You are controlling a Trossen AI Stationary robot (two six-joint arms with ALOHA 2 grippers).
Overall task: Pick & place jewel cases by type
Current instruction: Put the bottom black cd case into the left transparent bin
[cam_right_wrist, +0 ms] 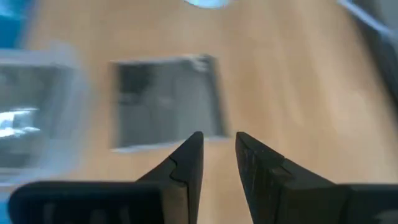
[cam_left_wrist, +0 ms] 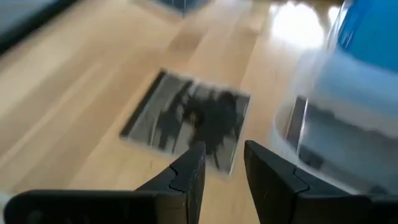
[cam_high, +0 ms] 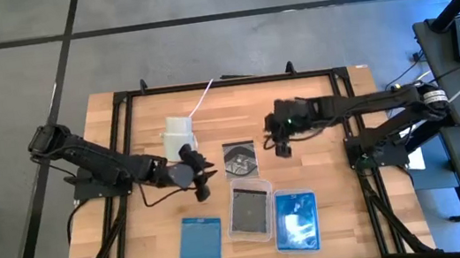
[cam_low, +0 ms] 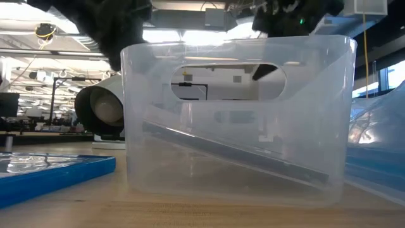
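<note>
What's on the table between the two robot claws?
The grey jewel case lies between the left gripper and the right gripper, seen from the high view.

On the table (cam_high: 334, 178), near its centre, lying flat and alone: one jewel case (cam_high: 240, 157). Left of it and farther back, toward the rear rail: the cup (cam_high: 179, 134), with its cord (cam_high: 204, 97) running off rearward. Just left of the central case, between it and the cup: the left gripper (cam_high: 205, 178). Just right of that case, slightly behind it: the right gripper (cam_high: 282, 149).

Directly in front of the central case: the middle tray (cam_high: 248, 186), with a second case (cam_high: 250, 211) leaning aslant inside. Touching on that tray's right: the right tray (cam_high: 293, 195), holding a third case (cam_high: 297, 223). Left of the middle tray, apart from it, flat on the table near the front edge: a fourth case (cam_high: 200, 244).
</note>
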